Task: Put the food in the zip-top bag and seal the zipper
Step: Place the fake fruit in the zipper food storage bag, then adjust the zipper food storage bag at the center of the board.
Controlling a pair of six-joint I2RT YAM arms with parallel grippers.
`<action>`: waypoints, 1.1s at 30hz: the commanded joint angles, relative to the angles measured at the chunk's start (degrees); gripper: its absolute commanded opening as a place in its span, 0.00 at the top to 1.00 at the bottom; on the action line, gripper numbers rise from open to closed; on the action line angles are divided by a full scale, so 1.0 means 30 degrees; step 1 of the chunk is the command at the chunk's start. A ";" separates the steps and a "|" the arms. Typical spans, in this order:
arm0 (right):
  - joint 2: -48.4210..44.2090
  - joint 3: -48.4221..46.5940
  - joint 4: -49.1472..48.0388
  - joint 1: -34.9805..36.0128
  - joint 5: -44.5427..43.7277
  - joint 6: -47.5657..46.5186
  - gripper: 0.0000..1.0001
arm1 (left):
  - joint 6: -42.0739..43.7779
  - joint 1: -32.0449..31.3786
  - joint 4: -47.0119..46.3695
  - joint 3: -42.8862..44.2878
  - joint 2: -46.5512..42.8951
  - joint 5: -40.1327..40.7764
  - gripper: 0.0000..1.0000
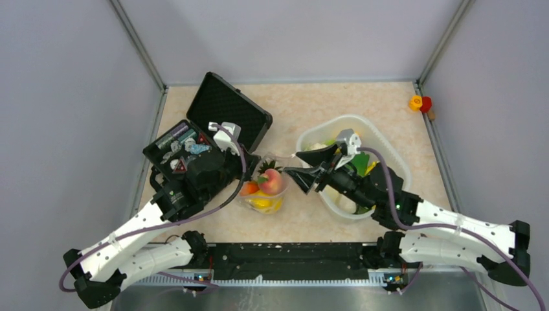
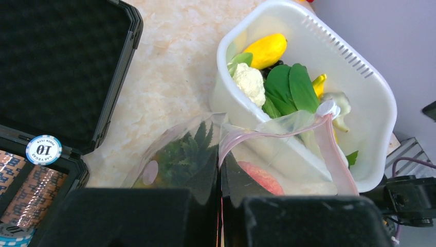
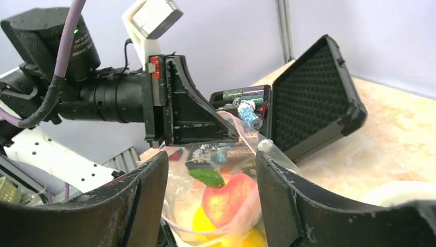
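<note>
The zip-top bag (image 1: 262,194) lies between the black case and the white tub, mouth open. It holds a peach (image 1: 272,181), an orange fruit (image 1: 249,188) and a yellow fruit (image 1: 265,205). My left gripper (image 1: 248,170) is shut on the bag's edge (image 2: 221,175), and the pink zipper (image 2: 280,133) arcs open beyond it. Pineapple leaves (image 2: 190,149) show through the bag. My right gripper (image 1: 294,162) is open and empty at the bag's mouth, its fingers to the right of the peach (image 3: 229,198). The mango (image 2: 265,50), cauliflower (image 2: 250,82) and green leafy stalk (image 2: 290,87) lie in the tub.
The white oval tub (image 1: 388,152) stands right of the bag under my right arm. An open black foam-lined case (image 1: 226,103) with poker chips (image 2: 43,150) and small items sits at the left. A small red and yellow object (image 1: 419,103) lies at the far right edge.
</note>
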State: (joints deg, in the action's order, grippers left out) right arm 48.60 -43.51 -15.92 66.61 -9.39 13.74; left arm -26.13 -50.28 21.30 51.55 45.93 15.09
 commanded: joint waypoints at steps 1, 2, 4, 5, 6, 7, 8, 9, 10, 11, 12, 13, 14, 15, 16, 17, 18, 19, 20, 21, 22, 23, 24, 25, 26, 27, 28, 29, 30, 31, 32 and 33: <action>-0.1368 -0.1194 0.3716 0.0209 -0.2249 0.1402 0.39 | -0.0393 0.0068 -0.1298 0.0029 -0.0608 0.0432 1.00; -0.1301 -0.1456 0.4834 0.0209 -0.3153 0.1658 0.39 | -0.0422 0.0062 -0.1372 -0.0010 -0.0615 0.0391 1.00; -0.0868 -0.2317 0.7271 0.0211 -0.4463 0.2428 0.37 | -0.0459 0.0061 -0.1389 0.0007 -0.0572 0.0281 1.00; -0.0483 -0.2743 0.8300 0.0209 -0.4749 0.2881 0.37 | -0.0460 0.0047 -0.1332 0.0063 -0.0541 0.0247 1.00; -0.0206 -0.3196 0.9076 0.0220 -0.4766 0.3268 0.35 | -0.0460 0.0060 -0.1289 0.0097 -0.0519 0.0225 1.00; 0.0071 -0.3593 0.9796 0.0210 -0.4545 0.3684 0.34 | -0.0460 0.0061 -0.1272 0.0109 -0.0513 0.0193 1.00; 0.0300 -0.3913 1.0263 0.0209 -0.4155 0.3866 0.34 | -0.0460 0.0076 -0.1270 0.0081 -0.0493 0.0102 1.00; 0.0471 -0.4100 1.0457 0.0213 -0.3699 0.4086 0.34 | -0.0460 0.0063 -0.1284 0.0052 -0.0509 0.0075 1.00; 0.0639 -0.4178 1.0452 0.0228 -0.3382 0.4422 0.35 | -0.0482 0.0076 -0.1360 -0.0018 -0.0489 0.0039 1.00; 0.0781 -0.4232 1.0367 0.0219 -0.3039 0.4727 0.37 | -0.0488 0.0063 -0.1468 -0.0078 -0.0498 -0.0014 1.00; 0.0960 -0.4220 1.0239 0.0214 -0.2655 0.5003 0.39 | -0.0515 0.0062 -0.1536 -0.0129 -0.0495 -0.0082 1.00; 0.1176 -0.4314 1.0311 0.0210 -0.2468 0.5309 0.41 | -0.0533 0.0061 -0.1574 -0.0172 -0.0506 -0.0160 1.00; 0.1426 -0.4553 1.0731 0.0209 -0.2481 0.5556 0.42 | -0.0546 0.0061 -0.1542 -0.0163 -0.0478 -0.0167 1.00; 0.1710 -0.4769 1.0970 0.0220 -0.2692 0.5711 0.43 | -0.0548 0.0061 -0.1535 -0.0158 -0.0464 -0.0219 1.00; 0.1988 -0.5013 1.1526 0.0210 -0.2966 0.5910 0.45 | -0.0548 0.0061 -0.1534 -0.0161 -0.0485 -0.0323 1.00; 0.2315 -0.5211 1.1801 0.0209 -0.3016 0.5917 0.46 | -0.0548 0.0065 -0.1533 -0.0132 -0.0450 -0.0407 1.00; 0.2536 -0.5408 1.1898 0.0231 -0.2850 0.5848 0.46 | -0.0548 0.0066 -0.1548 -0.0118 -0.0453 -0.0472 1.00; 0.2688 -0.5477 1.1760 0.0212 -0.2547 0.5774 0.47 | -0.0548 0.0062 -0.1495 -0.0076 -0.0431 -0.0469 1.00; 0.2747 -0.5387 1.1362 0.0209 -0.2206 0.5695 0.49 | -0.0530 0.0061 -0.1455 -0.0059 -0.0465 -0.0494 1.00; 0.2780 -0.5276 1.0957 0.0224 -0.1929 0.5641 0.55 | -0.0546 0.0058 -0.1421 -0.0072 -0.0484 -0.0498 1.00; 0.2770 -0.5122 1.0573 0.0211 -0.1813 0.5638 0.68 | -0.0544 0.0076 -0.1402 -0.0114 -0.0516 -0.0516 1.00; 0.2757 -0.5075 1.0316 0.0224 -0.1839 0.5645 0.81 | -0.0522 0.0067 -0.1352 -0.0115 -0.0560 -0.0548 1.00; 0.2734 -0.5069 1.0262 0.0211 -0.1930 0.5591 0.90 | -0.0446 0.0062 -0.1284 -0.0116 -0.0602 -0.0709 1.00; 0.2685 -0.5046 1.0274 0.0209 -0.2077 0.5500 0.95 | -0.0422 0.0061 -0.1066 -0.0003 -0.0695 -0.1004 1.00; 0.2600 -0.5022 1.0301 0.0209 -0.2403 0.5463 1.00 | -0.0523 0.0061 -0.0841 0.0140 -0.0853 -0.1367 1.00; 0.2432 -0.4971 1.0323 0.0209 -0.2898 0.5546 1.00 | -0.0585 0.0061 -0.0678 0.0283 -0.1071 -0.1914 1.00; 0.2202 -0.4767 1.0292 0.0209 -0.3374 0.5633 1.00 | -0.0728 0.0061 -0.0570 0.0392 -0.1329 -0.2215 1.00; 0.1936 -0.4533 1.0102 0.0209 -0.3884 0.5673 1.00 | -0.0852 0.0061 -0.0611 0.0446 -0.1782 -0.2859 1.00; 0.1642 -0.4254 0.9833 0.0224 -0.4388 0.5675 1.00 | -0.0992 0.0047 -0.0733 0.0467 -0.2150 -0.3408 1.00; 0.1346 -0.3930 0.9389 0.0200 -0.4725 0.5609 1.00 | -0.1101 0.0034 -0.0851 0.0517 -0.2383 -0.4158 1.00; 0.0968 -0.3479 0.8791 0.0186 -0.4972 0.5553 1.00 | -0.1152 0.0032 -0.0910 0.0652 -0.2514 -0.5123 1.00; 0.0668 -0.3020 0.8076 0.0181 -0.5057 0.5422 1.00 | -0.1286 -0.0045 -0.0844 0.0921 -0.2578 -0.6101 1.00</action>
State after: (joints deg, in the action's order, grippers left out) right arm 55.35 -55.44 16.01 66.65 -19.46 30.57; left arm -28.12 -50.28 21.52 51.24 41.15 7.40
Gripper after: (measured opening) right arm 0.005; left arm 0.001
